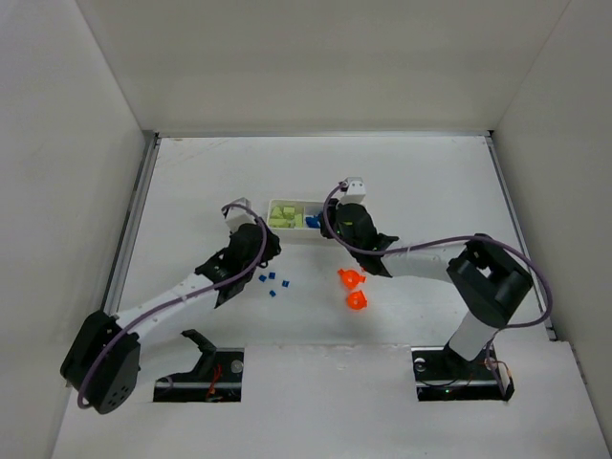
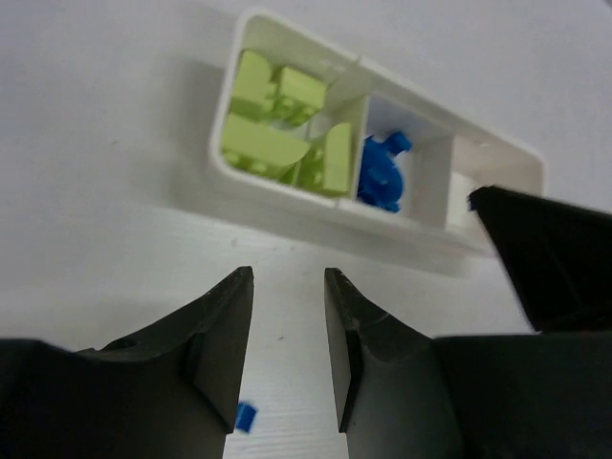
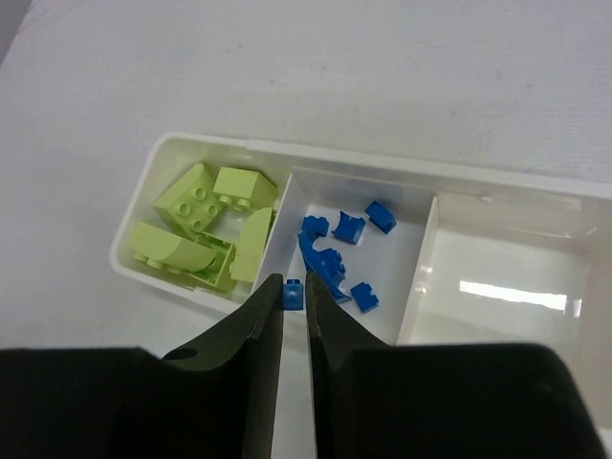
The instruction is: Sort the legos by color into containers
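The right gripper (image 3: 292, 285) is clamped on one small blue brick (image 3: 293, 297) at the lower middle of its wrist view. It hangs over the near edge of the white tray (image 3: 418, 273), by the divider between the left and middle compartments. Green bricks (image 3: 206, 225) lie in the left compartment, blue bricks (image 3: 335, 258) in the middle one. The left gripper (image 2: 287, 287) hangs near the tray, its fingers apart and holding nothing. In the top view, loose blue bricks (image 1: 272, 281) and two orange pieces (image 1: 351, 278) sit on the table (image 1: 430, 182) — just below the tray.

Bright, even light is washing the table (image 1: 430, 191). Glare is streaking the tray (image 3: 507, 292); a soft shadow is edging it.
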